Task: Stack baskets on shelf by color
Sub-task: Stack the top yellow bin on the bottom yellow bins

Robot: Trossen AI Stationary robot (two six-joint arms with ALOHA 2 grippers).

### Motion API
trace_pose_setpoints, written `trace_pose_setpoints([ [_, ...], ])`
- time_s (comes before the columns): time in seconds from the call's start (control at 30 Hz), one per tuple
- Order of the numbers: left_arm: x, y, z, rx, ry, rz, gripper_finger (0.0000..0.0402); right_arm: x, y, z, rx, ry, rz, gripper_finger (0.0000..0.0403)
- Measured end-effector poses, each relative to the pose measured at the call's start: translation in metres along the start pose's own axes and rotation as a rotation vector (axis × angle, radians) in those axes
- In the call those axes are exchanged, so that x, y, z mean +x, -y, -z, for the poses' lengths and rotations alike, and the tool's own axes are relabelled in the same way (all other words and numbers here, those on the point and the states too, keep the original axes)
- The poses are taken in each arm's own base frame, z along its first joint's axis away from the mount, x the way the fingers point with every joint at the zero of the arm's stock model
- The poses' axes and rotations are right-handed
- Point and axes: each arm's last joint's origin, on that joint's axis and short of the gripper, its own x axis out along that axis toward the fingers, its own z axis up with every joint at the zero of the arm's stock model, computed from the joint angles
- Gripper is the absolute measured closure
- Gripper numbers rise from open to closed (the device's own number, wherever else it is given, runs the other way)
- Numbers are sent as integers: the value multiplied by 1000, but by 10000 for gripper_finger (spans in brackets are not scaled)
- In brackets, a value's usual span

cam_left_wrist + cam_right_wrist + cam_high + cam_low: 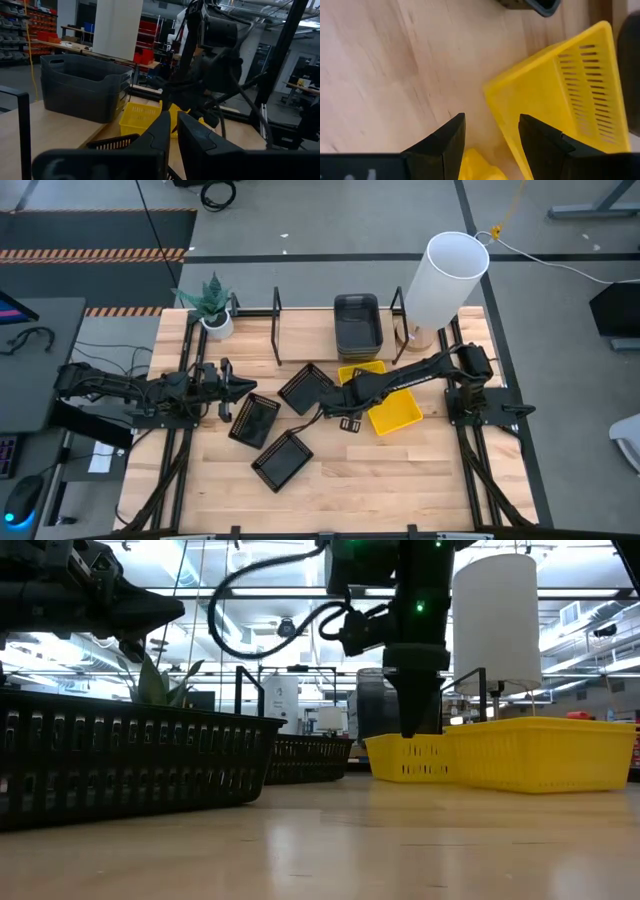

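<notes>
Nearest the front edge, the table point(400, 480) is bare pale wood planks; that's the widest free room, well in front of the grey stack point(357, 323).

- Three black baskets with slatted walls and square corners lie loose and skewed, front-left of the grey stack. The first point(283, 458) is farthest from it, the second point(254, 420) is just beside the first, and the third point(305, 388) is closest to the stack. The gaps between them are tight.
- The left gripper point(174, 114) hovers level beside the second black basket, left of the grey stack. Its fingers are nearly together with a slim gap and nothing in it.
- The right gripper point(491, 117) points down in front of the grey stack, at the corner of the yellow basket point(397, 417). Its fingers stand apart with the basket's rim and some bare wood between the tips. A bit of yellow shows deep in the gap, and I can't tell if it touches.
- The yellow baskets are glossy plastic with slotted walls. The second point(365, 370) sits right in front of the grey stack, partly under the right arm.
- The shelf point(305, 330) is a narrow light-wood board with thin black uprights point(276, 310) along the far edge. The grey stack sits on it: solid, matte, round-cornered tubs, nested. The board to the left of the stack is free.
- A white cylinder point(447, 275) stands just right of the stack, and a potted plant point(212, 305) sits well to its left.
</notes>
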Motion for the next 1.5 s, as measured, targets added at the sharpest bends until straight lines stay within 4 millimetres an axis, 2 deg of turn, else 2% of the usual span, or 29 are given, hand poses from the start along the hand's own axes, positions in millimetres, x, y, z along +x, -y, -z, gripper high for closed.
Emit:
trace_pose_setpoints([
  [0.33,0,0,0,0,0,0,371,19,9,7,-65,-58,11,227],
  [0.7,0,0,0,0,1,0,361,31,16,11,-67,-107,-48,318],
  [0.97,0,0,0,0,0,0,371,31,9,15,-86,-108,-51,391],
  [1.23,0,0,0,0,1,0,364,27,1,18,-112,-103,-53,390],
  [1.5,0,0,0,0,1,0,364,11,-7,13,-133,-74,-62,394],
])
